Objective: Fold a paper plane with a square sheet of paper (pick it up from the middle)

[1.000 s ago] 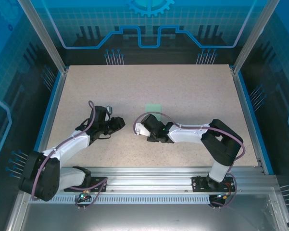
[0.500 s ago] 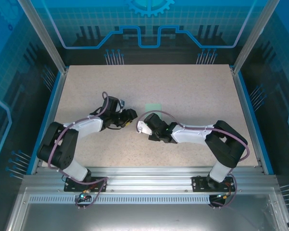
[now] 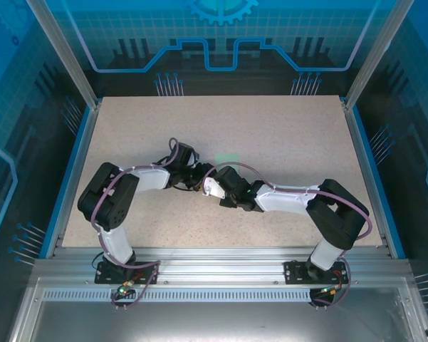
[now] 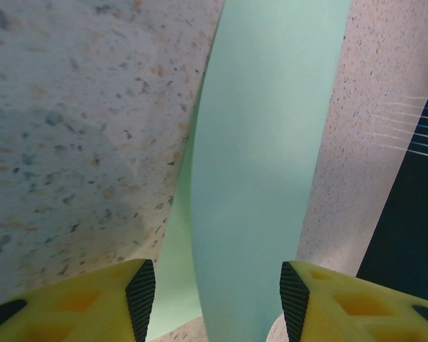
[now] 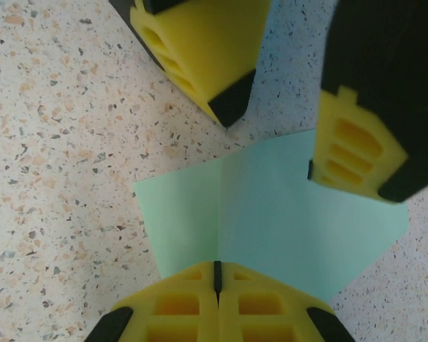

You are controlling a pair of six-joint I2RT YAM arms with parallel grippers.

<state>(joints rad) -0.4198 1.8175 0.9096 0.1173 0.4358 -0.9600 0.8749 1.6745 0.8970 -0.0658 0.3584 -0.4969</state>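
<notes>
Left claw (image 4: 217, 293) open astride sheet (image 4: 263, 142); right claw (image 5: 215, 271) pinching its edge.

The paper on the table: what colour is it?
The paper is plain pale mint green, clearest in the right wrist view.

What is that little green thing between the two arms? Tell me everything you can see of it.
It is a pale mint-green sheet of paper, thin and matte, with one straight crease down its middle, resting near the centre of the speckled beige tabletop. The right claw, shut, seems to pinch its near edge right at the crease. The left claw is open, its yellow fingers straddling the opposite edge.
</notes>
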